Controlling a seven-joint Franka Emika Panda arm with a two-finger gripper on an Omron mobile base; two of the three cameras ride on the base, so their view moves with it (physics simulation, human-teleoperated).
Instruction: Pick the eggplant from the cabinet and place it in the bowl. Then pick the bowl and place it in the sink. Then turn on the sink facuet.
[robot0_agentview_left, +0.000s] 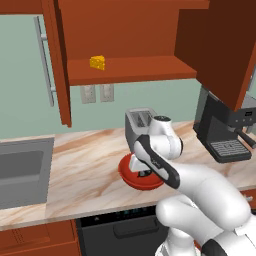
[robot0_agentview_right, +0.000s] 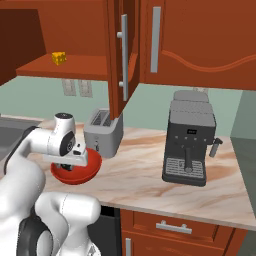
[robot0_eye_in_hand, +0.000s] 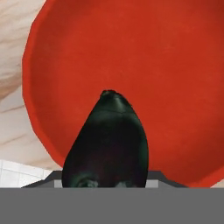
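Note:
The red bowl (robot0_agentview_left: 134, 181) (robot0_agentview_right: 80, 175) (robot0_eye_in_hand: 131, 52) sits on the marble counter in front of the toaster. My gripper (robot0_agentview_right: 67, 166) (robot0_agentview_left: 145, 173) hangs just over the bowl's inside, pointing down. It is shut on the eggplant (robot0_eye_in_hand: 107, 140), a glossy, nearly black oval with its tip toward the bowl's middle. The eggplant hides most of my fingertips. The cabinet (robot0_agentview_left: 125, 70) (robot0_agentview_right: 65, 67) stands open above, a door (robot0_agentview_left: 60, 75) swung out to the right. The sink (robot0_agentview_left: 20, 170) lies at the counter's left end. The sink facuet is out of view.
A yellow cheese wedge (robot0_agentview_left: 97, 62) (robot0_agentview_right: 59, 58) lies on the cabinet shelf. A silver toaster (robot0_agentview_left: 137, 122) (robot0_agentview_right: 102, 132) stands right behind the bowl. A dark coffee machine (robot0_agentview_left: 225, 130) (robot0_agentview_right: 190, 145) stands at the right. Bare counter (robot0_agentview_left: 85, 165) stretches between bowl and sink.

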